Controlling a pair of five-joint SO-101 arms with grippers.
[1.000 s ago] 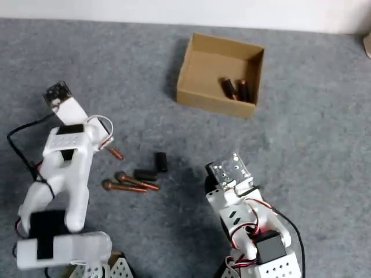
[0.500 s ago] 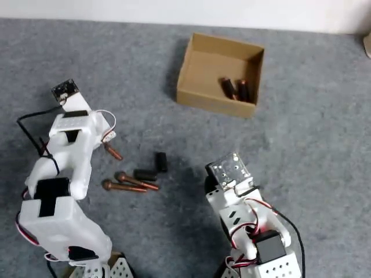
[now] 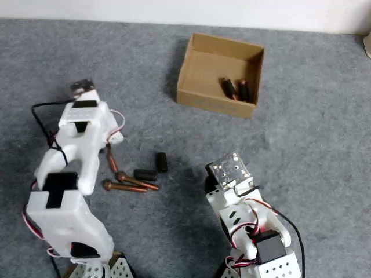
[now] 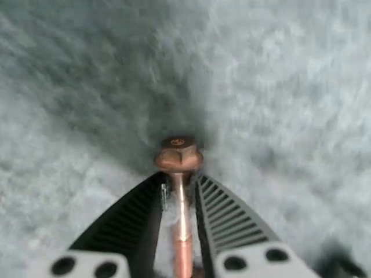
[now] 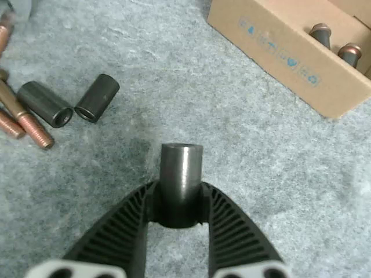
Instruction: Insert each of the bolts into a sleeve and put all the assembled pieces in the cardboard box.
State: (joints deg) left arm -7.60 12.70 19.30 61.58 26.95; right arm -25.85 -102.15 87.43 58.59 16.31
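Note:
My left gripper [image 4: 178, 180] is shut on a copper bolt [image 4: 178, 157], whose hex head pokes out past the fingertips. In the high view this gripper [image 3: 108, 149] holds the bolt [image 3: 111, 161] just above the carpet, near two loose bolts [image 3: 126, 186]. My right gripper [image 5: 181, 196] is shut on a black sleeve [image 5: 181, 174] with its open end pointing away. Two more sleeves [image 5: 97, 97] [image 5: 45, 103] lie on the carpet beyond it. The cardboard box [image 3: 211, 103] at the back holds two assembled pieces [image 3: 235, 88].
Grey carpet covers the table. The right arm [image 3: 232, 174] sits at the front middle, about a hand's width right of the loose sleeves [image 3: 160, 161] [image 3: 145, 174]. The box wall [image 5: 272, 40] stands beyond the held sleeve.
The left arm has moved down and slightly right with the bolt, bringing it closer to the loose bolts. The right arm has kept still.

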